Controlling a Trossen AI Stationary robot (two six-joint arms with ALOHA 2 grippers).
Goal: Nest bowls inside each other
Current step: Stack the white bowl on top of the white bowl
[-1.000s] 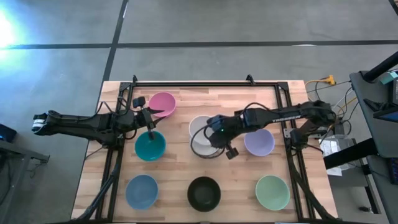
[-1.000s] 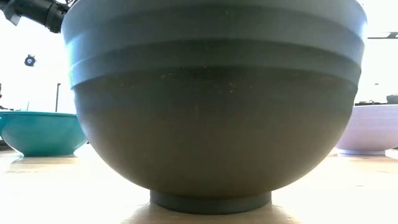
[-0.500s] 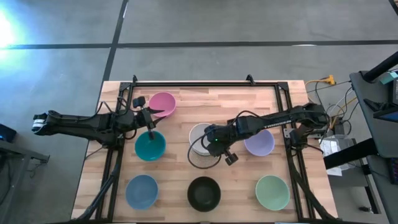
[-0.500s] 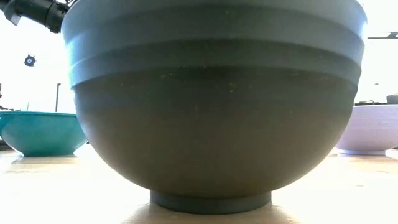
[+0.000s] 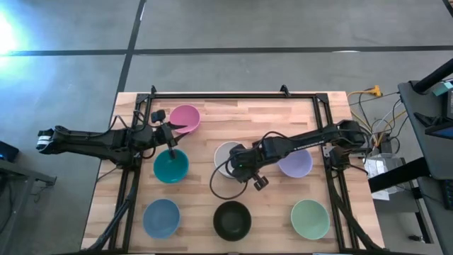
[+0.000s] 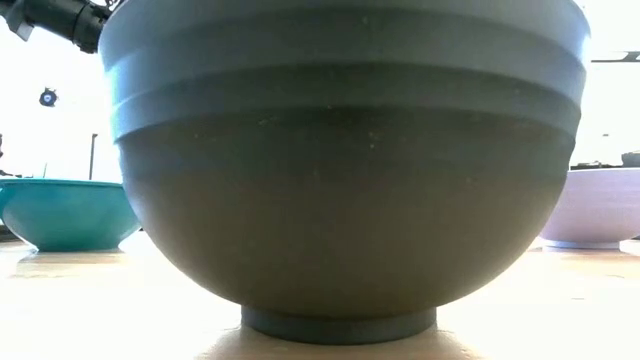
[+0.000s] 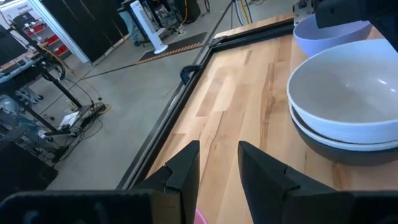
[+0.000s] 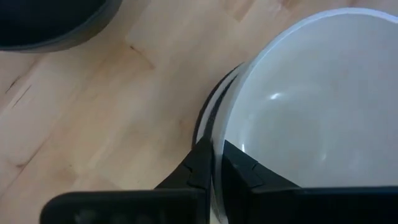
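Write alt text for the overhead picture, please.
Seen from above, the right gripper pinches the rim of a white bowl mid-table. The left gripper hangs over a pink bowl; teal, lavender, blue, black and green bowls surround them.

A pale butcher-block wooden table [image 5: 212,106] with a black metal frame [image 5: 233,94] carries round plain bowls: pink [image 5: 185,117], teal [image 5: 170,166], a white-topped nested stack [image 5: 226,157], lavender [image 5: 296,163], blue [image 5: 161,217], black [image 5: 232,219] and pale green [image 5: 310,218].

Nested white bowls [image 7: 348,102], lavender bowl [image 7: 323,34], wooden table [image 7: 242,93]
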